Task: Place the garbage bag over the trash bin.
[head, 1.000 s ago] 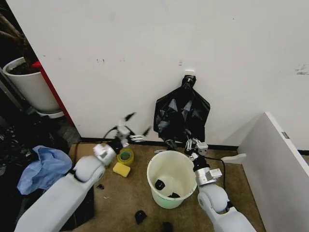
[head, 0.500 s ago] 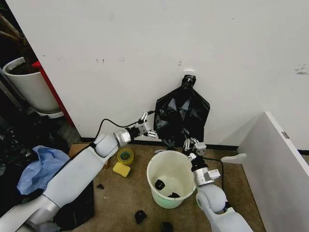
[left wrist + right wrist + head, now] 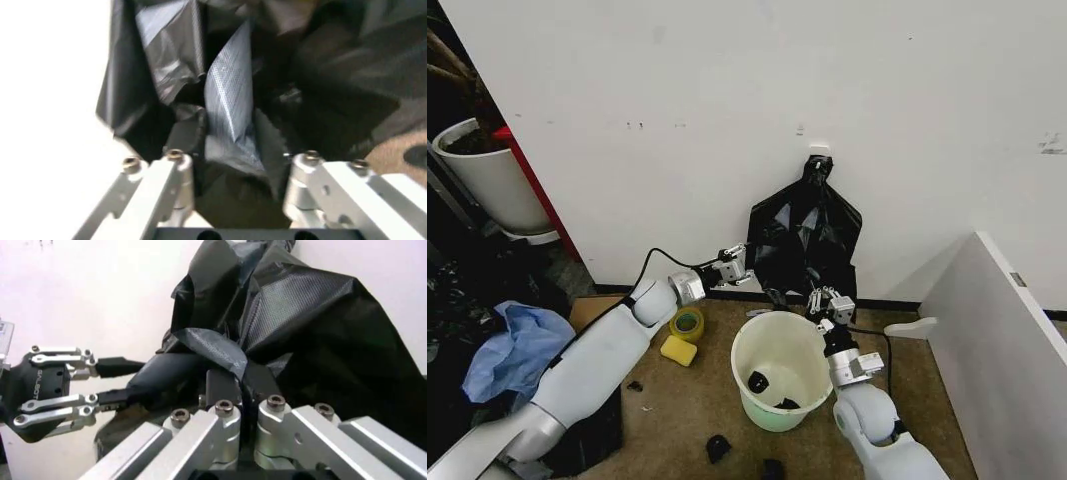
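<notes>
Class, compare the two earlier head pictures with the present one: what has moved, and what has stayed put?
The left tool swung from above the tape roll across to the garbage bag's left edge, fingers open around a fold. The right tool stayed clamped on the bag's lower edge. The trash bin, yellow sponge and the bag hanging on the wall are unchanged.

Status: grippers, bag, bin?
Left gripper open at the garbage bag edge. Right gripper shut on a bag fold. Bag hangs on wall; trash bin uncovered.
</notes>
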### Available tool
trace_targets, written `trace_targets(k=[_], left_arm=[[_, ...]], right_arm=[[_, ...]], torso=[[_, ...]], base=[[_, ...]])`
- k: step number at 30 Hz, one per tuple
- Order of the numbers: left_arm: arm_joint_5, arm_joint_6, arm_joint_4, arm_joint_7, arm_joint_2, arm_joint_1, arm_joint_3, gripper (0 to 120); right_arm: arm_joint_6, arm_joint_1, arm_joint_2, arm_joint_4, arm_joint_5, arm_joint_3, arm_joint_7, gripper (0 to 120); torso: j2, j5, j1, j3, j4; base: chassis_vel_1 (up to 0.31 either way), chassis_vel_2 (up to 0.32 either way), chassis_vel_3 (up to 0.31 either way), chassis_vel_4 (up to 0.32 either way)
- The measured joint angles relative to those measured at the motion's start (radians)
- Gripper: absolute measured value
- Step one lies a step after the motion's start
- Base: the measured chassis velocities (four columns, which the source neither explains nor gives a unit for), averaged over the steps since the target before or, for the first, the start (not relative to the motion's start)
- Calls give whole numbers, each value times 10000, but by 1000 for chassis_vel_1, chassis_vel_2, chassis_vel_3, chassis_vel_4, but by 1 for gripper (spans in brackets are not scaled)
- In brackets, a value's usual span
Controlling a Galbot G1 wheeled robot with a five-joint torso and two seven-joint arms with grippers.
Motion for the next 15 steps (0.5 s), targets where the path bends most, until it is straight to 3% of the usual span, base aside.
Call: trace_targets(k=[8,15], left_arm=[[-2523,888,-178,-1491,-17,519,-93,0],[-5215,994,-1291,-2173,-123,1645,-691,0]], right_arm=[[179,-166,-30,88,108,24,57,0],[238,-516,-103,594,837,-47,231,0]], torso=[[0,1,0,0,-1],[0,-1,-1,0,0]], base=[[0,0,0,0],[0,0,0,0]])
